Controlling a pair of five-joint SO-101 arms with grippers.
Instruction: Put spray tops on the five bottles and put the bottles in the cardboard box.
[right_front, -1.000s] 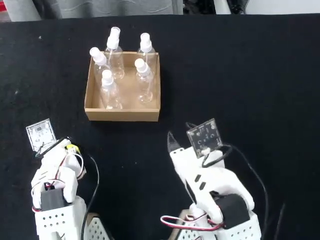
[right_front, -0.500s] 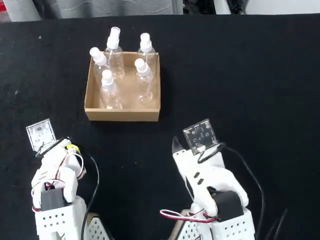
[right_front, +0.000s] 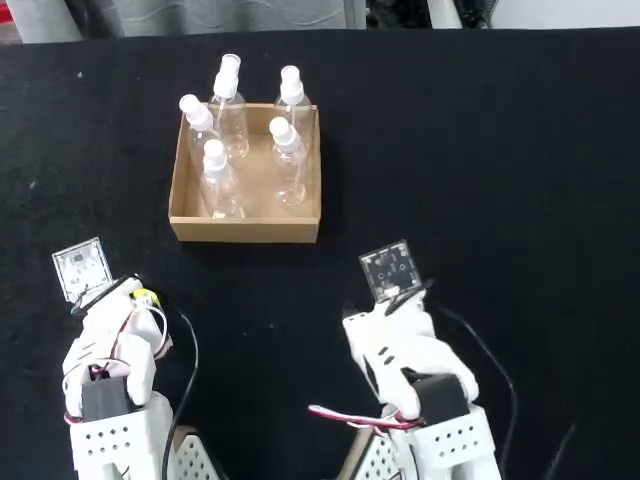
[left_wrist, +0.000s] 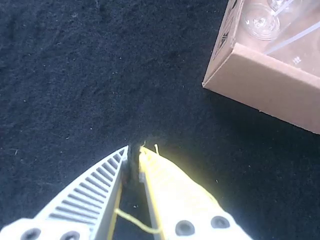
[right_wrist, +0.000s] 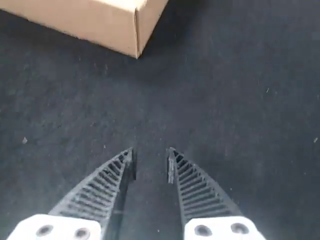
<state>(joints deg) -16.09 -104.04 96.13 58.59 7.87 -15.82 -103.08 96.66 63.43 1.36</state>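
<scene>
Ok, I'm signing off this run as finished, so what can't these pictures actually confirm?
High view: whether the spray tops are seated tight on the bottles; too small.
Left wrist view: bottles cut off by the picture's edge.
Right wrist view: the inside of the cardboard box, hidden by its own wall and the edge.

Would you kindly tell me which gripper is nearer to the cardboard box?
Left, by a little. The left gripper sits just off the cardboard box's near left corner. The right gripper sits somewhat farther back from its near right corner.
</scene>
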